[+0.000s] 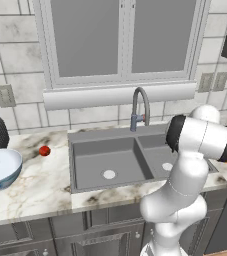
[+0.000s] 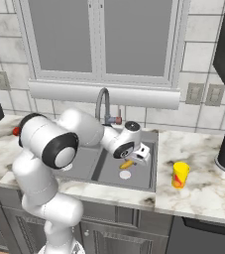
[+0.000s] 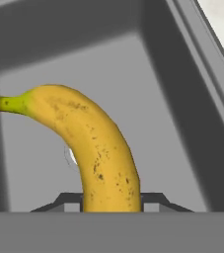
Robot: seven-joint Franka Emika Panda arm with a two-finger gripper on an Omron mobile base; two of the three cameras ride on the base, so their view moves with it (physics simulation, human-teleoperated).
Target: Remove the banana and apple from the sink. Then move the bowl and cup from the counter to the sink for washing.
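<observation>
Banana pick, right basin
My end effector (image 2: 134, 159) grips the banana (image 3: 96, 148) over the sink (image 2: 143, 182); apple (image 1: 44, 150) on counter (image 1: 30, 190).

A white marble counter (image 1: 30, 190) is bearing an apple (image 1: 44, 150), a bowl (image 1: 0, 169) and a yellow cup (image 2: 180, 174) around the sink (image 1: 85, 172).

Both base views overlook the sink (image 1: 110, 160); hand view peers closely into it.

A rendered home kitchen: a double-basin sink (image 1: 90, 167) with faucet (image 1: 140, 107) at centre frame, a marble counter (image 1: 30, 192) over grey cabinets (image 1: 100, 235), tiled wall and window (image 1: 120, 40) above.
</observation>
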